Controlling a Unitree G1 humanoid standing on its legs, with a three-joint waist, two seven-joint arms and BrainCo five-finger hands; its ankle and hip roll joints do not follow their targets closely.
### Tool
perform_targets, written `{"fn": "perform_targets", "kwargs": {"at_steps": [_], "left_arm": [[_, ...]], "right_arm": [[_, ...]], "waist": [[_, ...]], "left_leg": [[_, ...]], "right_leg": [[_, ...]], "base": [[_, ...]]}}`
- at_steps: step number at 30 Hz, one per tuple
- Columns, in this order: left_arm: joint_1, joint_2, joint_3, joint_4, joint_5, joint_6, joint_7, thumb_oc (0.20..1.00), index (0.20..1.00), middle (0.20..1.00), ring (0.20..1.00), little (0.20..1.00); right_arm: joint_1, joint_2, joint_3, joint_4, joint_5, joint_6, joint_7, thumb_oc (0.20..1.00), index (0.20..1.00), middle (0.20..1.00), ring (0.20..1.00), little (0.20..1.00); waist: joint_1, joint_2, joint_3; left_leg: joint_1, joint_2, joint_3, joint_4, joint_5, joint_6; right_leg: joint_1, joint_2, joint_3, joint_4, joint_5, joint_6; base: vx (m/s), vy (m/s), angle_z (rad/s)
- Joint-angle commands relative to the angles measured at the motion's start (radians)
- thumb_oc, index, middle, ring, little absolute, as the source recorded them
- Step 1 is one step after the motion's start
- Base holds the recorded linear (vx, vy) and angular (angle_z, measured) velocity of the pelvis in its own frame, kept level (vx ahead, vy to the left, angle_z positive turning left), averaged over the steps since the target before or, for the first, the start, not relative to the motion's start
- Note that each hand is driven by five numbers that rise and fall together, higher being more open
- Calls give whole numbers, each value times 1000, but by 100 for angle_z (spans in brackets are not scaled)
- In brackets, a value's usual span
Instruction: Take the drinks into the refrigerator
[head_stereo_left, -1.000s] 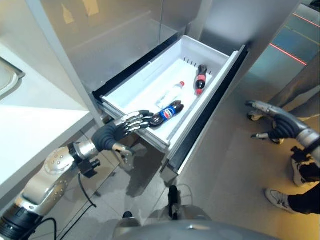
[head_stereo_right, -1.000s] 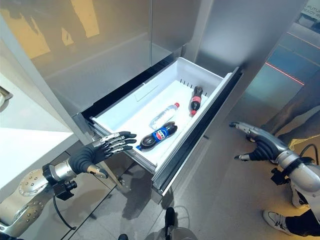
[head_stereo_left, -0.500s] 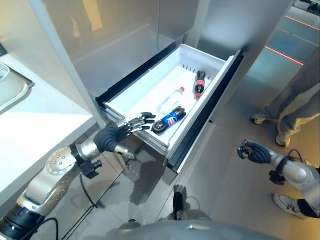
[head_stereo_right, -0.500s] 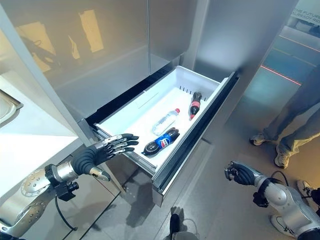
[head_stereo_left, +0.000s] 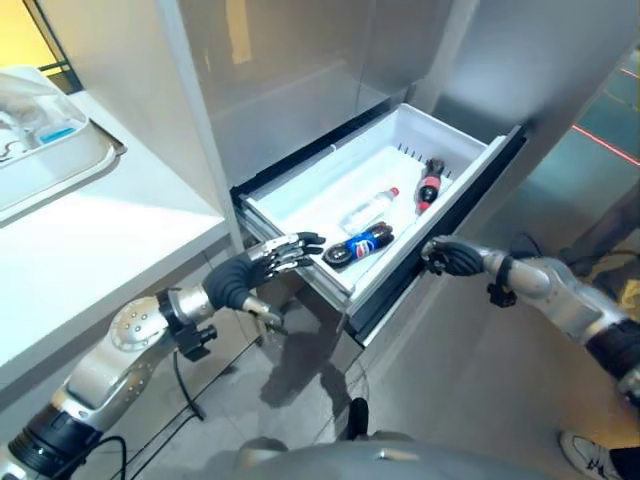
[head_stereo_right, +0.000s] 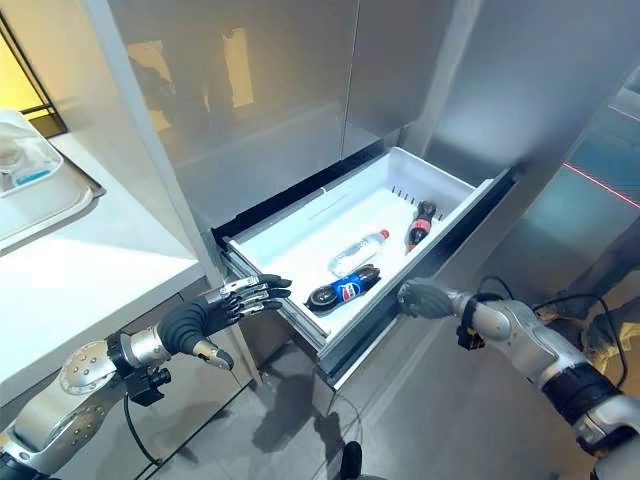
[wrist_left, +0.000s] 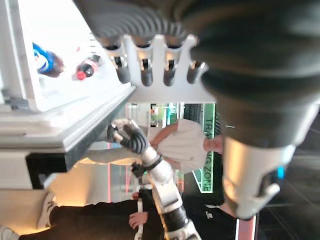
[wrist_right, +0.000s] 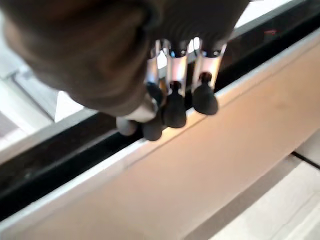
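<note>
White drawer (head_stereo_left: 300, 205) open, three bottles inside, right hand (head_stereo_left: 450, 258) at the drawer front.
Dark cola bottle (head_stereo_left: 361, 244), clear bottle (head_stereo_left: 368, 209) and small cola bottle (head_stereo_left: 430, 185) lie loose in the drawer. Right hand's fingers curled, holding nothing; left hand (head_stereo_left: 262, 268) flat, fingers straight over the near corner rim. Risk: a hard shove rolls the bottles, or pinches left fingers against the cabinet.

White open drawer (head_stereo_right: 300, 232) with three bottles (head_stereo_right: 345, 290) lying near its front edge, right of middle.
</note>
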Motion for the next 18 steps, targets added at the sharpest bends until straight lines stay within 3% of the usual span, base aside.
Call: {"fn": "perform_targets", "kwargs": {"at_steps": [1, 13, 18], "left_arm": [[-64, 5, -44, -56, -43, -57, 11, 1000, 1000, 1000, 1000, 1000], [-109, 7, -94, -44, -82, -57, 24, 1000, 1000, 1000, 1000, 1000], [-132, -6, -111, -39, -91, -56, 41, 1000, 1000, 1000, 1000, 1000]], "right_arm": [[-243, 8, 53, 22, 13, -34, -40, 200, 200, 200, 200, 200], [-550, 173, 178, 197, 20, -30, -117, 200, 200, 200, 200, 200], [-642, 220, 184, 160, 25, -35, -156, 200, 200, 200, 200, 200]], "waist": [[43, 4, 26], [114, -22, 37], [140, -26, 34]], "left_leg": [[-80, -18, -91, 1, -6, 50], [-104, -2, -175, 1, 19, 34], [-118, -7, -205, 1, 28, 31]], "right_leg": [[51, -51, -51, 132, -146, 95], [64, -43, -133, 161, -178, 74], [81, -48, -171, 147, -178, 70]], "base": [[5, -18, 8], [16, -43, 24], [13, -16, 29]]}}
